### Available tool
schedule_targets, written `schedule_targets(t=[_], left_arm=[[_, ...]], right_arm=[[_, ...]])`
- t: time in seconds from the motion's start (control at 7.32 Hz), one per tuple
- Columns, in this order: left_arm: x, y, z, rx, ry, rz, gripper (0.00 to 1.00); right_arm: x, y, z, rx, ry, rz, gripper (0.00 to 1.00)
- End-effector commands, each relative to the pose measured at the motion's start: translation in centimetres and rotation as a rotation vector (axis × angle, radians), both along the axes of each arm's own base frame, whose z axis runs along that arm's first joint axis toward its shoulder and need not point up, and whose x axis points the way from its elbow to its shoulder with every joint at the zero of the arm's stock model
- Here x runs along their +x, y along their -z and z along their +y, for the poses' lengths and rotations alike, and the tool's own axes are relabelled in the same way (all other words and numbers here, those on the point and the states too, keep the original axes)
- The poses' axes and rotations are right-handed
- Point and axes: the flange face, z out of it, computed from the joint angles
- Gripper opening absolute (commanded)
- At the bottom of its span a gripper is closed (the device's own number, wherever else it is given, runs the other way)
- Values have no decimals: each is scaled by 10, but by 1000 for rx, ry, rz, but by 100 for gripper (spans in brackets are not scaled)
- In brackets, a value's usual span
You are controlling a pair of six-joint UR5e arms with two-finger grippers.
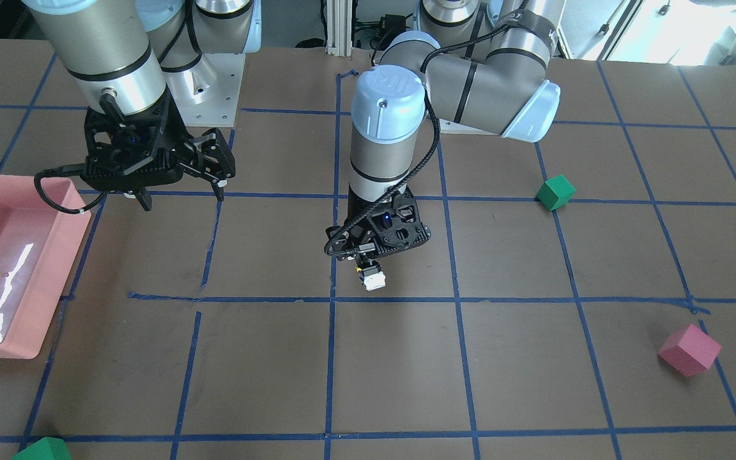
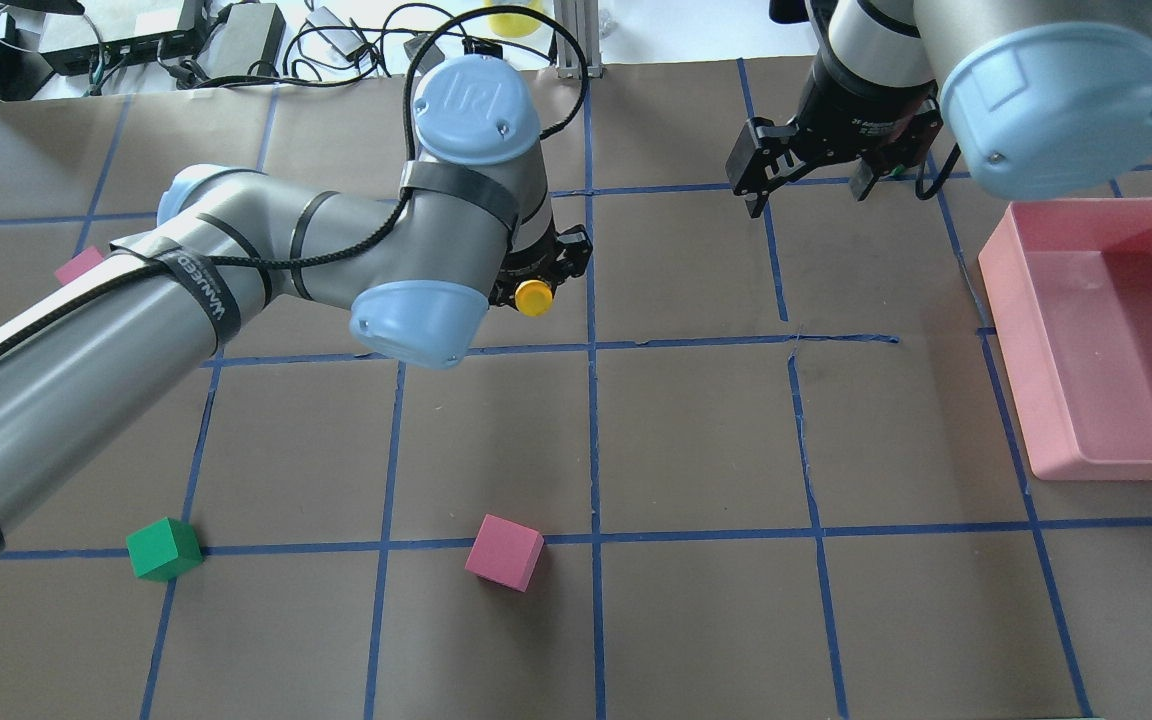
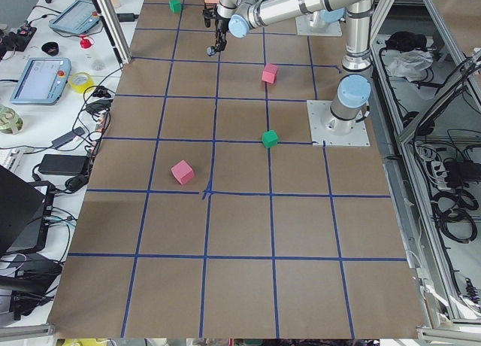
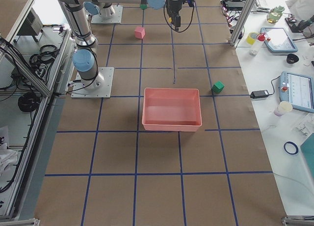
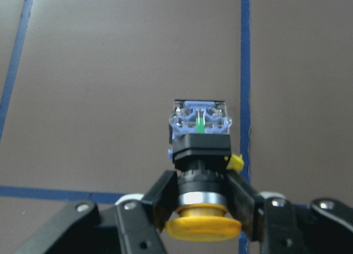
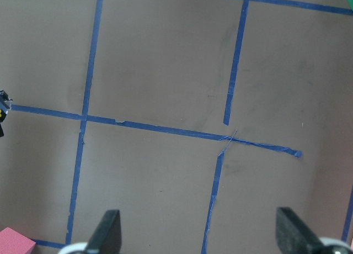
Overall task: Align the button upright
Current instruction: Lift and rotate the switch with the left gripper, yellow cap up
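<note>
Pink tray (image 2: 1116,468) at rt side of brown table (image 2: 696,620) w/ blue tape grid; green cube (image 2: 164,548) & pink cube (image 2: 504,551) apart, nr-left.

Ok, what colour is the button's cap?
Yellow. The button, held by the left gripper, shows it best in the left wrist view.

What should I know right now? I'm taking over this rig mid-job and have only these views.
Left gripper: shut on the button, fingers on its black neck, yellow cap toward the wrist, base block pointing away.
Right gripper: open, empty, hovering near the pink tray.
Done: button grasped, held near the middle of the table.
Left: stand it on its base, cap up, then release; whether it touches the table I cannot tell.
</note>
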Motion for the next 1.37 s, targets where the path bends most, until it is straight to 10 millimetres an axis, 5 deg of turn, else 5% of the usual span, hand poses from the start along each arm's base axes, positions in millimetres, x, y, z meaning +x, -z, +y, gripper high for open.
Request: schedule_targets(t=[0.0, 0.27, 0.55, 0.96, 1.23], left_arm=[[13, -4, -9, 162, -310, 174, 0], [19, 1, -42, 344, -562, 460, 0], [57, 37, -78, 487, -731, 592, 0], [54, 109, -89, 609, -767, 596, 0], [53, 134, -90, 642, -777, 577, 0]], right_arm=[[0, 1, 0, 2, 0, -1, 100], [-1, 2, -2, 3, 3, -1, 100], [-1, 0, -1, 0, 1, -1, 100], [0, 2, -2, 3, 1, -4, 100], [-1, 2, -1, 5, 3, -1, 100]])
